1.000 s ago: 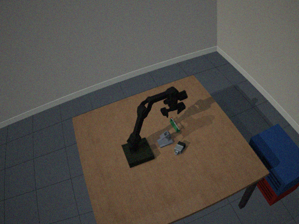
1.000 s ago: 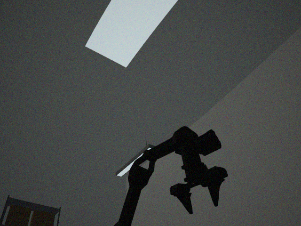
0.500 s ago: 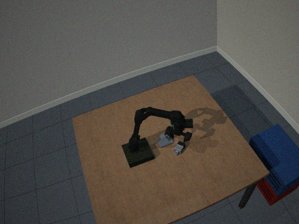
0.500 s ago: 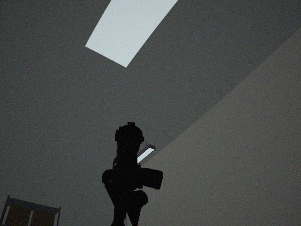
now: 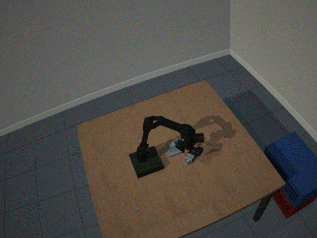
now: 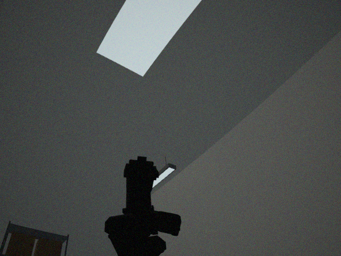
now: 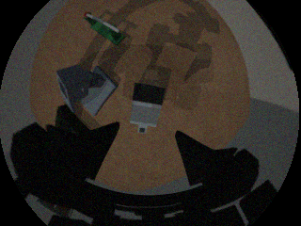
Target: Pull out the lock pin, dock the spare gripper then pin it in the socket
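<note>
The mount (image 5: 174,152) (image 7: 97,99) stood on the wooden table (image 5: 179,194) (image 7: 202,61), its tilted block rising from a flat plate. Its socket was too dark and small to show whether anything sat inside, so the lock pin could not be placed there with certainty.

The spare gripper (image 5: 189,156) (image 7: 149,130) lay apart from the mount, to its right in the wrist view, undocked; its small end tab pointed down that view. Above the mount in the same view was a green strip (image 7: 112,36) with a slim white bar (image 7: 104,23) along it, red at one end; whether this was the pin could not be told.

The robot's gripper (image 5: 188,150) (image 7: 149,130) was over the table near the mount, its fingers wide apart with nothing between them. The arm (image 5: 172,124) (image 6: 138,192) reached across from its base (image 5: 153,167), left of the mount in the top view. Well to the mount's right, beyond the table edge, a blue crate (image 5: 299,158) sat above a red crate (image 5: 289,211), their insides out of sight.
</note>
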